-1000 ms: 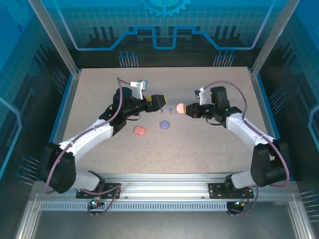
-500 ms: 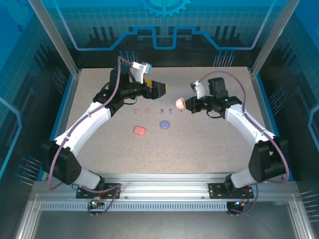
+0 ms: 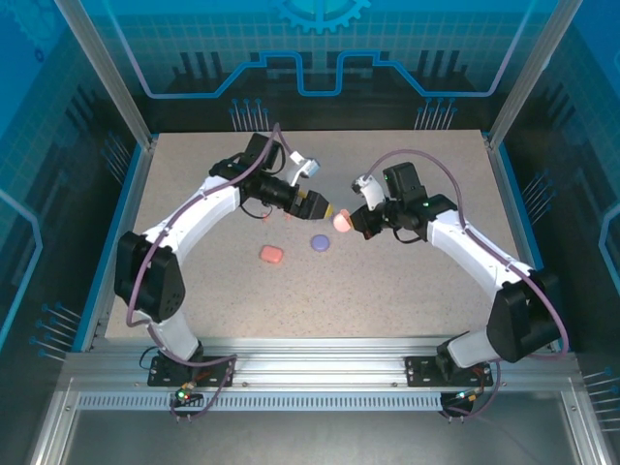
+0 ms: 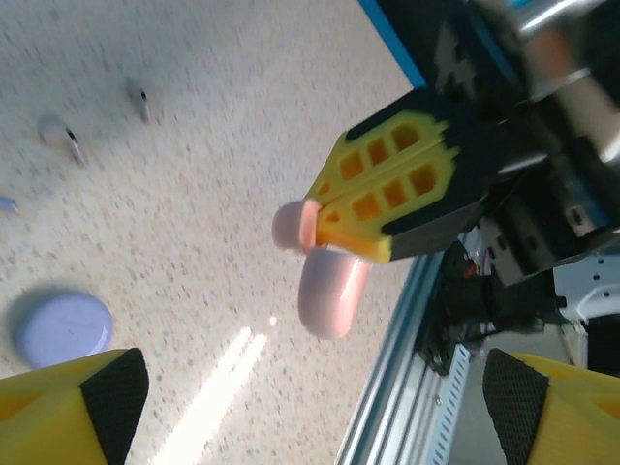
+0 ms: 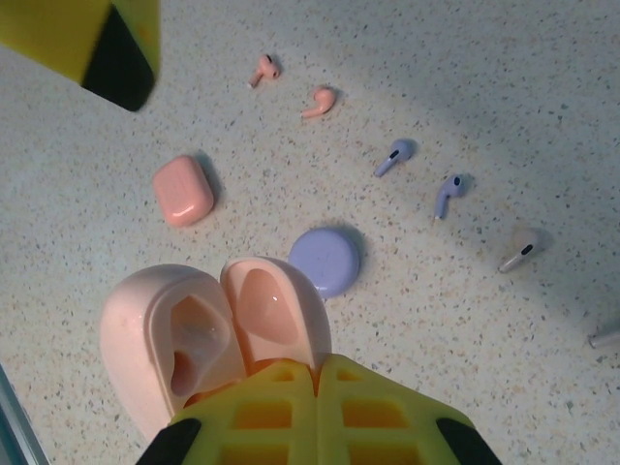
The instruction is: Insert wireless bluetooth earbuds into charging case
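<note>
The opened pale pink case [image 5: 208, 329] is being gripped by the right end effector [image 5: 315, 412]. The left end effector [image 3: 318, 205] is being held just beside it, jaws spread and empty. The earbuds [image 5: 395, 155] are being presented in a row on the worktop [image 5: 484, 77]. The beige earbud [image 5: 520, 250], its stem diagonal, is being shown right of the case and is judged a pick for the free left arm.

Top camera high, looking down, wrist cameras close, sharing lilac case [image 5: 325, 262]
</note>
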